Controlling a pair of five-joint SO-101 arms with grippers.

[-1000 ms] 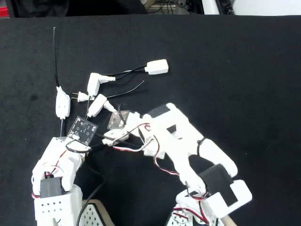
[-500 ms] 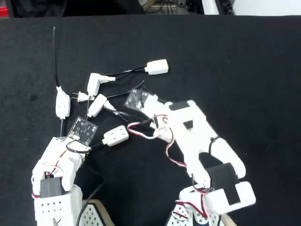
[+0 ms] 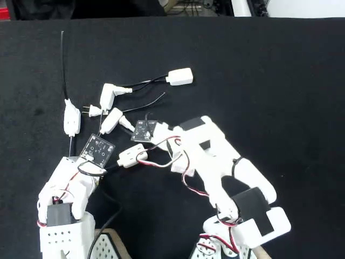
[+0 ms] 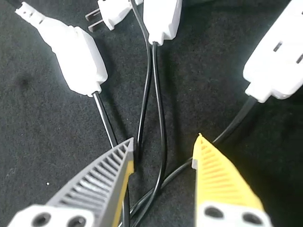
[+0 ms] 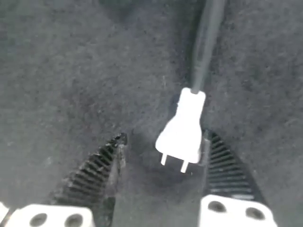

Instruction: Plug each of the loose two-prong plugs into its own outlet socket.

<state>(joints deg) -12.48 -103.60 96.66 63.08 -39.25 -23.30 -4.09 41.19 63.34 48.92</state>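
High view layout: the black cloth-covered table [image 3: 280,81] carries two white plastic arms and a cluster of white fittings on black cords, left of centre. The right arm [image 3: 215,162] extends in to this cluster. The left arm [image 3: 64,189] sits beside it at the near edge, over the cord bundle.

Sockets: one white rectangular socket block [image 3: 132,156] lies between the two arms, its slots bare in the left wrist view. A second white socket block [image 3: 180,76] lies farther back, well apart.

Right gripper [image 5: 164,136]: jaws wide apart, nothing clamped. They straddle a small white two-prong plug [image 5: 182,137] lying flat on the cloth, its body touching or just beside one black finger. This placement appears to be a pre-grasp: closing would clamp the plug body and leave the prongs [image 5: 183,165] free for insertion.

Left gripper [image 4: 164,139]: grey and yellow fingers spread, holding nothing. The black cords [image 4: 158,94] run between them, probably so the arm can steady the nearby socket block.
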